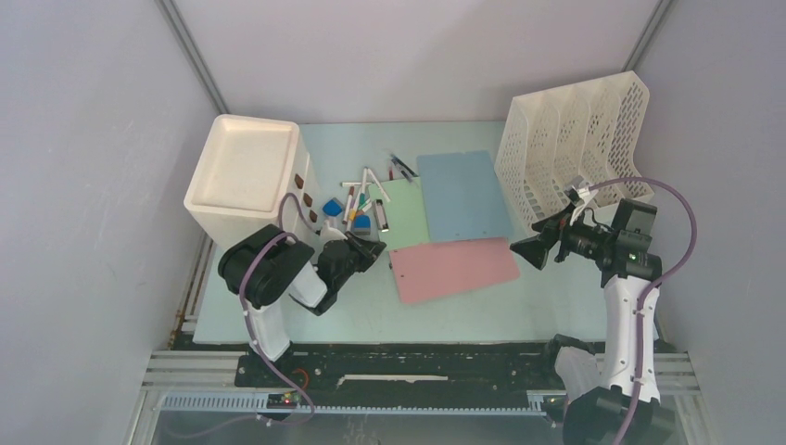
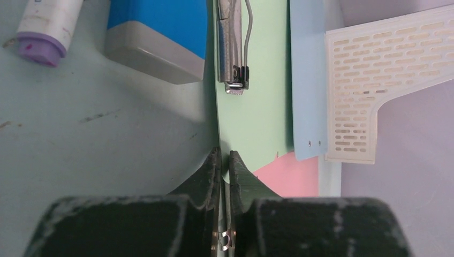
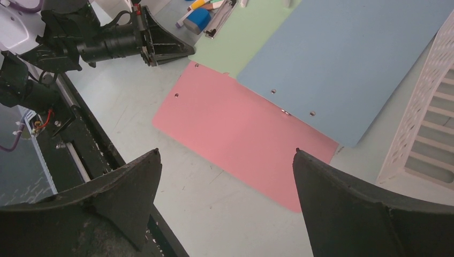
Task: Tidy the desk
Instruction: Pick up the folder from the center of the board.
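Left wrist view: the left gripper, fingers nearly together, sits at the edge of the green sheet on the desk; grip unclear. The sheet looks thin and stiff, likely best pinched by its edge. The right gripper gapes empty.

Pink sheet, blue sheet, green sheet on desk; bin left, rack right.
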`<state>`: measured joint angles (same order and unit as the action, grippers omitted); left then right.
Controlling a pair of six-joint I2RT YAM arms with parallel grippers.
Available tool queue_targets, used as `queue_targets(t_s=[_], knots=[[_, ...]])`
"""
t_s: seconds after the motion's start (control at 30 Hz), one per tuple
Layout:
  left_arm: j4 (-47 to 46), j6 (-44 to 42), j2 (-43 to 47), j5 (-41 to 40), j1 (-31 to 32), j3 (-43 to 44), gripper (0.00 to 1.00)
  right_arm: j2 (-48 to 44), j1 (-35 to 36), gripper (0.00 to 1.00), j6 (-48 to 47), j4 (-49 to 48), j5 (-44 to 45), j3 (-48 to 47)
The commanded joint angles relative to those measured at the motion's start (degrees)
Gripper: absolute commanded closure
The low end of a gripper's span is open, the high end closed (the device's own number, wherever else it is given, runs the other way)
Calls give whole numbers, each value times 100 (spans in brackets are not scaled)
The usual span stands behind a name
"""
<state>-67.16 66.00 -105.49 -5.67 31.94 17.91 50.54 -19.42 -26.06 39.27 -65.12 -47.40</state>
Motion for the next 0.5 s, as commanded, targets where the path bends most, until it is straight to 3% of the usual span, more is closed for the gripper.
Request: queue_targets(t_s=[0.0, 0.1, 0.47], knots=[[-358, -119, -15, -84, -101, -51, 94, 38, -33, 0, -201, 26, -150, -70], [-394, -212, 132, -94, -104, -123, 100, 49, -27, 0, -216, 24, -142, -59], [-379, -251, 964, 1, -101, -595, 100, -109, 151, 0, -194, 22, -181, -55]])
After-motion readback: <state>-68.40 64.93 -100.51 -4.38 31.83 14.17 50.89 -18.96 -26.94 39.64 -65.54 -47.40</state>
